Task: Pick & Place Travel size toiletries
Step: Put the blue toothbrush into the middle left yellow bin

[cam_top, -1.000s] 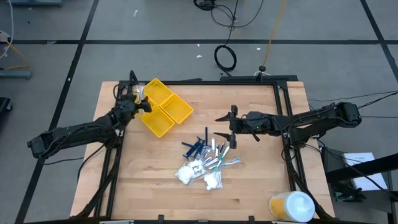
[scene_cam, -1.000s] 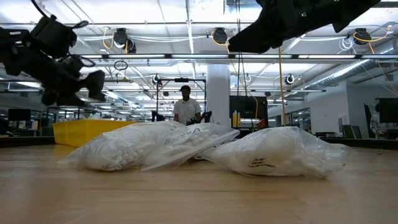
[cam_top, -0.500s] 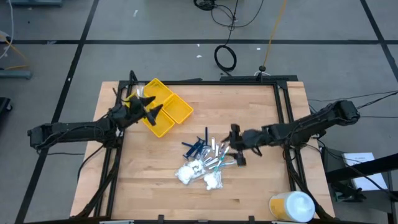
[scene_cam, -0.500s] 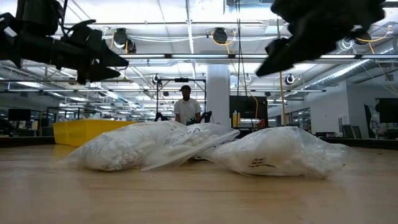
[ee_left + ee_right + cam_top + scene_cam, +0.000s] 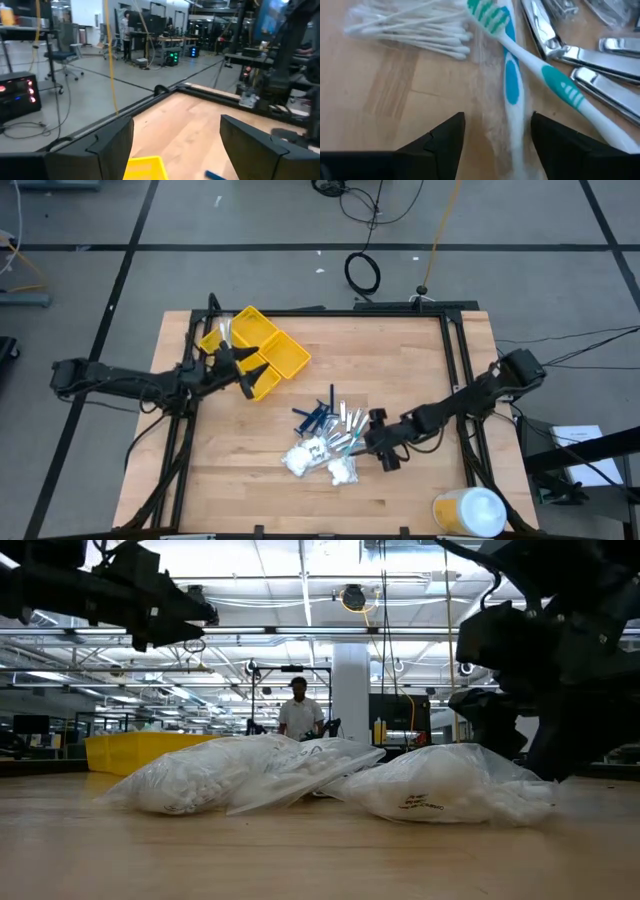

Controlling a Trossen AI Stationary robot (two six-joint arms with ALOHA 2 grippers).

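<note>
1. A wooden table [image 5: 400, 350] holds a heap of small toiletries [image 5: 335, 430] near its middle: dark blue sticks, silvery nail clippers [image 5: 580, 55], toothbrushes and clear bags of white fluff [image 5: 200, 778].
2. The right gripper [image 5: 382, 451] sits low at the heap's right edge, fingers apart and gripping nothing.
3. Between those fingers lies a blue-and-white toothbrush, crossed farther ahead by one with green bristles [image 5: 540, 75], with a packet of cotton swabs [image 5: 410, 30] beside them.
4. The left gripper [image 5: 243, 365] hovers over the yellow tray [image 5: 270, 352] at the table's far left, fingers apart and empty.
5. A person [image 5: 298, 712] stands in the room behind.
</note>
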